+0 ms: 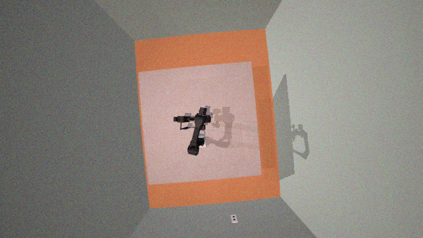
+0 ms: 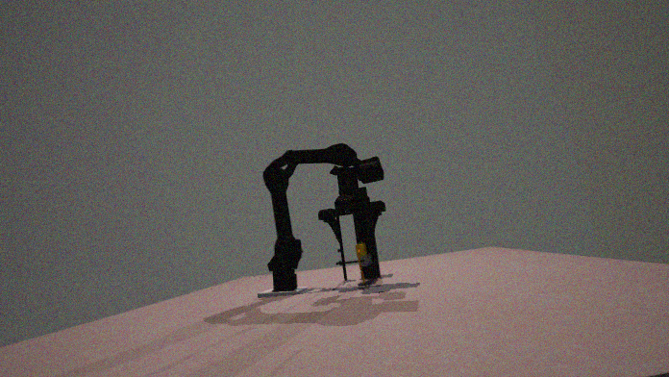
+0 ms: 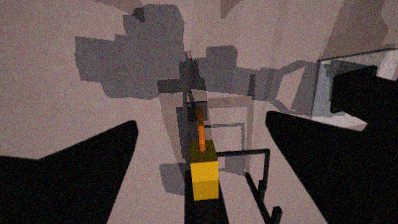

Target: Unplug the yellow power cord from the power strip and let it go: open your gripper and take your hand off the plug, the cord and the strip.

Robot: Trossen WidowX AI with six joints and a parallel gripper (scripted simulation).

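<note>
Standing wide apart, the black jaws hold nothing; in the wrist view their two dark fingers spread to either side of the frame, with the boxy yellow plug (image 3: 204,171) between them and touching neither. From the plug's top a thin orange cord (image 3: 201,131) runs away from the camera, and its far end blurs into grey shadow, so I cannot tell where it ends. The plug's lower part is cut off by something dark at the bottom edge; whether that is the power strip is hard to say. A thin black bracket-like frame (image 3: 257,170) stands just beside the plug.

From the exterior view the plug (image 2: 360,251) shows as a small yellow sliver low against the dark upright body under the black arm (image 2: 288,192), close above the pinkish desk (image 2: 481,313). From overhead the arm (image 1: 197,130) hides plug and strip alike.
</note>
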